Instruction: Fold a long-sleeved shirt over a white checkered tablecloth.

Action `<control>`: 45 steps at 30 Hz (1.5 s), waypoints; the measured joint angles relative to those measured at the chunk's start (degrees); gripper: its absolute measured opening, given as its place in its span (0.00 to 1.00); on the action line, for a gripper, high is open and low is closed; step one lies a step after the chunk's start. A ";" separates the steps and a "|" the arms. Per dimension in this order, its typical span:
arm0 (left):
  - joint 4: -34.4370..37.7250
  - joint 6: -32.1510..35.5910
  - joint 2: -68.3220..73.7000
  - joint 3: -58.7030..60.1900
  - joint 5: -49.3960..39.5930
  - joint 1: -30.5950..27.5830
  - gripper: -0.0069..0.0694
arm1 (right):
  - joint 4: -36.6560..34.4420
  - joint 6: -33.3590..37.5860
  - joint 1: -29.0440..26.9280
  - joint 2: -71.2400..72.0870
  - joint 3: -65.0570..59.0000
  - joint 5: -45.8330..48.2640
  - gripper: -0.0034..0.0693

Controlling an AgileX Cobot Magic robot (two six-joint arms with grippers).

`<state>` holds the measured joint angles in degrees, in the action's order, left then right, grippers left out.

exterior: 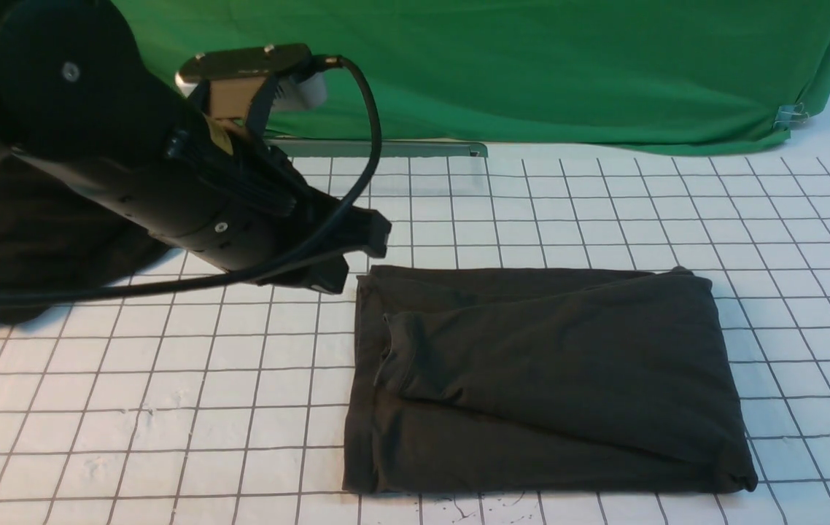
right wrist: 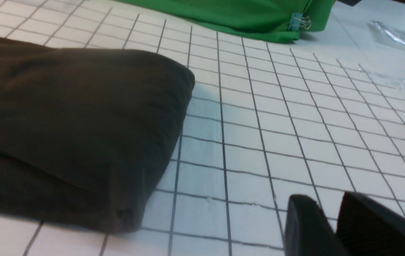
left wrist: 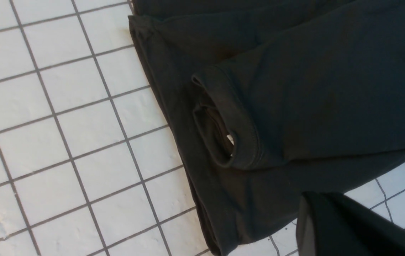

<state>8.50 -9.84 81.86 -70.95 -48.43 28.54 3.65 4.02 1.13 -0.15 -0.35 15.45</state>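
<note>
Charcoal shirt lies folded into a rectangle on the tablecloth, apparently finished, so the left gripper hovers closed beside its far corner and the right gripper, slightly parted, holds nothing.

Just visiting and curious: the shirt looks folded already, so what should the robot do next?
Probably draw the left gripper back, away from the long-sleeved shirt. The shirt lies as a compact rectangle on the white checkered tablecloth, and neither gripper holds any cloth.
</note>
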 joint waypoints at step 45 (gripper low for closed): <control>-5.63 2.35 -61.43 52.78 44.90 0.00 0.09 | -0.06 0.00 -0.02 0.01 0.00 -1.36 0.38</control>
<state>2.86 -7.50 20.44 -18.17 -3.53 28.54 3.59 4.02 1.11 -0.14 -0.35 14.09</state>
